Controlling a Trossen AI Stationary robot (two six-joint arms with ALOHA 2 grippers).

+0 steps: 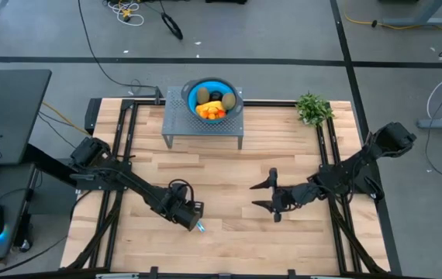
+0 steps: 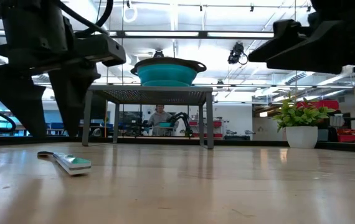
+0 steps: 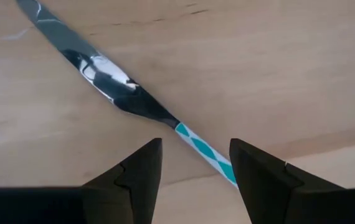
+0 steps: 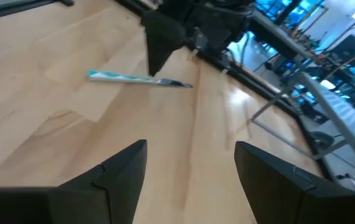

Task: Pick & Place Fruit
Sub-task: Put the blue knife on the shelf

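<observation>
The toy fruits (image 1: pixel 212 105) lie heaped in a teal bowl (image 1: pixel 233 94) on a grey perforated stand (image 1: pixel 203 128) at the table's far middle: a yellow-orange piece, brownish-green ovals, a dark ball and small orange pieces. In the low view only the bowl (image 2: pixel 168 73) shows on the stand. My left gripper (image 1: pixel 191 214) is open, its fingers on either side of a knife's teal handle (image 3: pixel 205 152); the knife lies flat on the table. My right gripper (image 1: pixel 271 195) is open and empty over the table's right middle.
The silver knife (image 2: pixel 65 162) lies left of the table's middle, toward the near edge; it also shows in the right wrist view (image 4: pixel 140 78). A potted green plant (image 1: pixel 312 108) stands at the far right. A person (image 2: pixel 159 116) sits far behind the table.
</observation>
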